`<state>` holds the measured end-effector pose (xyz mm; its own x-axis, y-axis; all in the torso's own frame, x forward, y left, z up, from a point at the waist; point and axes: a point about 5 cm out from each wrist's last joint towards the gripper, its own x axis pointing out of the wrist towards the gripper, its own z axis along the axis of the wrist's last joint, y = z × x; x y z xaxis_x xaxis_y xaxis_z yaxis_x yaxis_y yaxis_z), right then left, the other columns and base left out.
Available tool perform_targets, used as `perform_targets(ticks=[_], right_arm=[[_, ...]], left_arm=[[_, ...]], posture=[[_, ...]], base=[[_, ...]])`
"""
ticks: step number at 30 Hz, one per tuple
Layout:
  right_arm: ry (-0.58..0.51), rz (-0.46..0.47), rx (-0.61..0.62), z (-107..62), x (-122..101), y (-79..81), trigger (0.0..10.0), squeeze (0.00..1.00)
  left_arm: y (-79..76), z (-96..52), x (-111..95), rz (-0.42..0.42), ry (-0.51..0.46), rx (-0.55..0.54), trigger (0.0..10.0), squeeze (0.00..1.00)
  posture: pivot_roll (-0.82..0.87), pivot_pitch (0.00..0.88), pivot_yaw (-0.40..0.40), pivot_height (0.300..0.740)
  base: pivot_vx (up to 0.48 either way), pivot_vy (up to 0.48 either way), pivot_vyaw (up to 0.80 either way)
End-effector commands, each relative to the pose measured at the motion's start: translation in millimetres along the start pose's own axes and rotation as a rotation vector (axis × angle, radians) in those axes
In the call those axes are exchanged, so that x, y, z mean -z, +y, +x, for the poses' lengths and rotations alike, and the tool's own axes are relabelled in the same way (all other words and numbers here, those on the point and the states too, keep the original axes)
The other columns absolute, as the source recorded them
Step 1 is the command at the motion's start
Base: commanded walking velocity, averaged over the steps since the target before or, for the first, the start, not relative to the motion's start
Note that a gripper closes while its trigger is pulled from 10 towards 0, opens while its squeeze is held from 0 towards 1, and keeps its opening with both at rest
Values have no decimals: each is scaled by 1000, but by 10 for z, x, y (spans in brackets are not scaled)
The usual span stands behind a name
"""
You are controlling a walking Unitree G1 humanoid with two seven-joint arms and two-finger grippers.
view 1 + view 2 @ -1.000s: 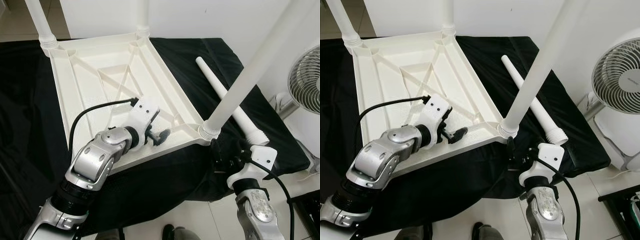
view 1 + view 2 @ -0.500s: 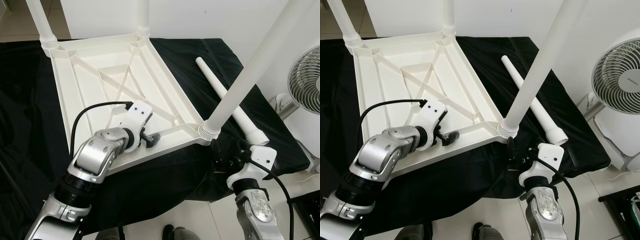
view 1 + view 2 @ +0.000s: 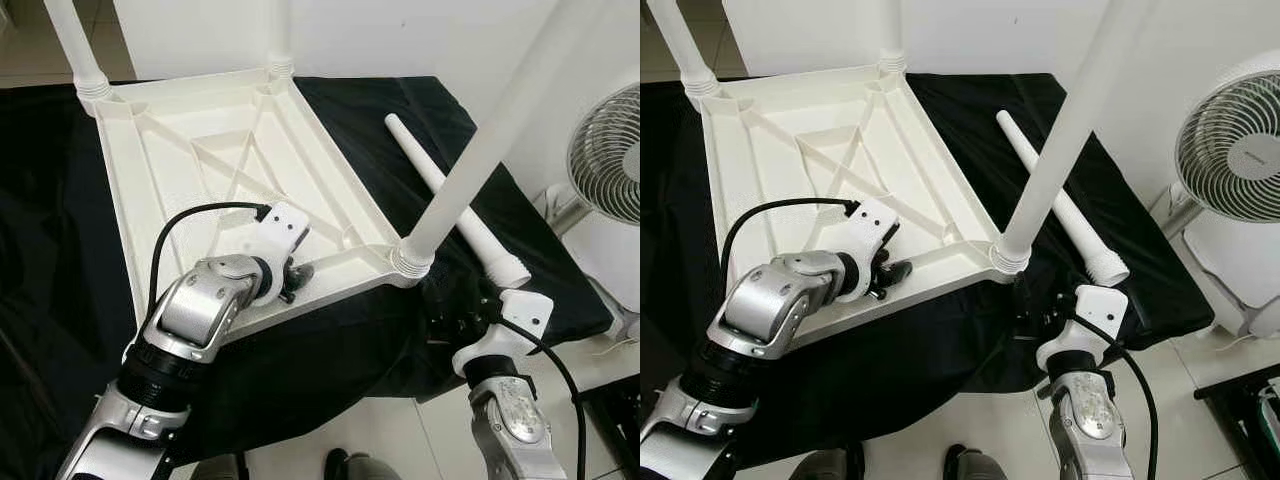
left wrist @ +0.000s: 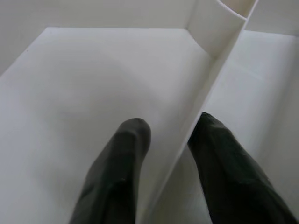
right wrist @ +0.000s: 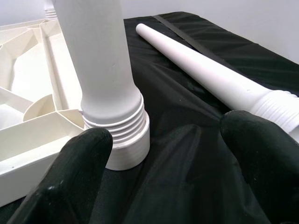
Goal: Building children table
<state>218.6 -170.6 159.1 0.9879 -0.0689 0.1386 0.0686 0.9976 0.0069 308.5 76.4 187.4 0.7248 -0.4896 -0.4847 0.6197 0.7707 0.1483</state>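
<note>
A white plastic table top [image 3: 200, 190] lies upside down on a black cloth. Three white legs stand in its corner sockets; the nearest one [image 3: 470, 160] rises at the near right corner. A loose fourth leg [image 3: 415, 150] lies on the cloth to the right. My left gripper [image 3: 292, 285] is at the top's near rim. In the left wrist view it [image 4: 170, 128] is open, with one finger on each side of a thin white rib [image 4: 205, 93]. My right gripper [image 5: 168, 140] stands open and low, just in front of the near right leg's threaded base [image 5: 117, 135].
The black cloth [image 3: 400, 100] covers a low platform that ends close in front of me, with pale tiled floor [image 3: 400, 440] below. A white standing fan [image 3: 605, 150] stands at the right. A white wall runs behind.
My left gripper has drawn back to the left along the near rim, and its fingers have come closer together. The right gripper has stayed where it was. The camera has shifted slightly.
</note>
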Motion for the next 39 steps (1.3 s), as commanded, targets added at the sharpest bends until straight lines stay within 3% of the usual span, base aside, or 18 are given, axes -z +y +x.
perform_targets(ticks=[1,20,35,39], right_arm=[[18,1,14,-8,31,-16,10000,0],[21,-4,19,-4,36,-18,10000,0],[14,-2,33,0,23,-16,10000,0],[11,-3,36,8,22,-15,10000,0]], left_arm=[[186,-44,25,14,26,-239,0,0],[190,-75,-11,25,22,-270,0,0],[441,-100,-113,-3,-44,-445,0,0],[570,-112,-112,-15,-44,-514,0,0]], posture=[[40,191,-47,740],[39,194,-48,740],[34,194,-46,740],[34,192,-44,740]], base=[[0,0,0],[0,0,0],[0,0,0],[0,0,0]])
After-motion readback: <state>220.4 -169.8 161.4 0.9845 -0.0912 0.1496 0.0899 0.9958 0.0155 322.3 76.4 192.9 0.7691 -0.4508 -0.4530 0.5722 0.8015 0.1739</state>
